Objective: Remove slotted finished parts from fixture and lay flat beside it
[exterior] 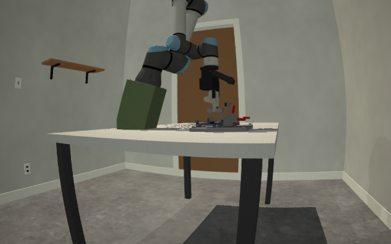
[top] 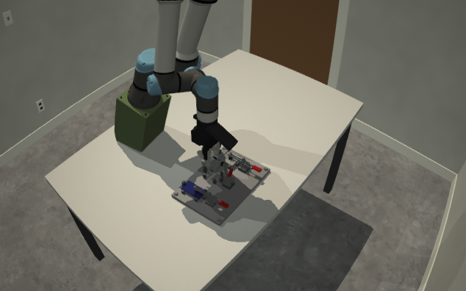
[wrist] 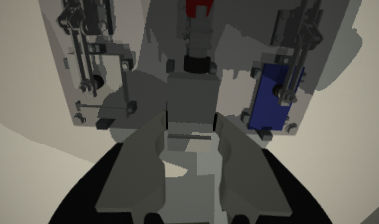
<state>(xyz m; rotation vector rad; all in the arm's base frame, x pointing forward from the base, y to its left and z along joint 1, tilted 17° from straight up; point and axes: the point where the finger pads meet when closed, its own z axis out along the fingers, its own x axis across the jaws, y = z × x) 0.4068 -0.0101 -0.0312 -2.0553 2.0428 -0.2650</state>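
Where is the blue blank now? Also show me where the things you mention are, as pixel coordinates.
In the wrist view, the blue blank point(top: 192, 189) point(wrist: 271, 102) lies on the right side of the fixture point(top: 220, 222) point(wrist: 296, 131), under the right-hand clamp point(top: 205, 195) point(wrist: 301, 55).

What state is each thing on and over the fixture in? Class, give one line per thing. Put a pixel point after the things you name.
Gripper point(top: 212, 168) point(exterior: 215, 110) point(wrist: 190, 112): shut on the grey part.
Grey part point(exterior: 209, 110) point(wrist: 192, 97): held, raised above the fixture.
Middle clamp point(top: 230, 173) point(exterior: 234, 109) point(wrist: 197, 37): open, red handle upright.
Blue blank point(top: 187, 187) point(wrist: 264, 107): lying flat, clamped.
Pale part point(wrist: 111, 70): seated, clamped.
Fixture point(top: 244, 191) point(exterior: 219, 129) point(wrist: 140, 92): flat on the table.
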